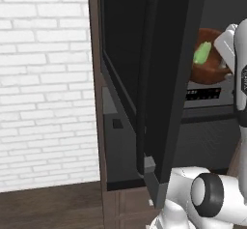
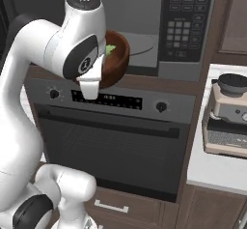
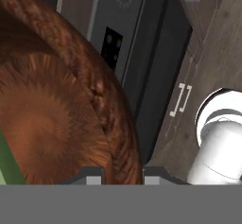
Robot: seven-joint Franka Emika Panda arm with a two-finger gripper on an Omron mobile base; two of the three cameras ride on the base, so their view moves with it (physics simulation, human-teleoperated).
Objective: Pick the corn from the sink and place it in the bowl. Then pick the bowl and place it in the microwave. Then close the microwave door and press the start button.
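Note:
The reddish-brown wooden bowl [image 2: 119, 59] hangs in the air just in front of the microwave [image 2: 144, 25], level with the lower edge of its open cavity. The corn [image 2: 111, 49] lies inside the bowl, its green husk [image 1: 202, 53] showing above the rim. My gripper [image 3: 123, 175] is shut on the rim of the bowl [image 3: 56, 114], and a green strip of the corn [image 3: 6, 164] shows at the left edge of the hand view. The microwave door [image 1: 164, 78] stands swung wide open to the left of the bowl [image 1: 212, 66].
The grey oven [image 2: 111, 136] with its display strip and knobs sits directly below the bowl. The microwave's button panel [image 2: 185, 20] is right of the cavity. A coffee machine [image 2: 230, 112] stands on the white counter at the right. A white brick wall [image 1: 46, 83] lies left.

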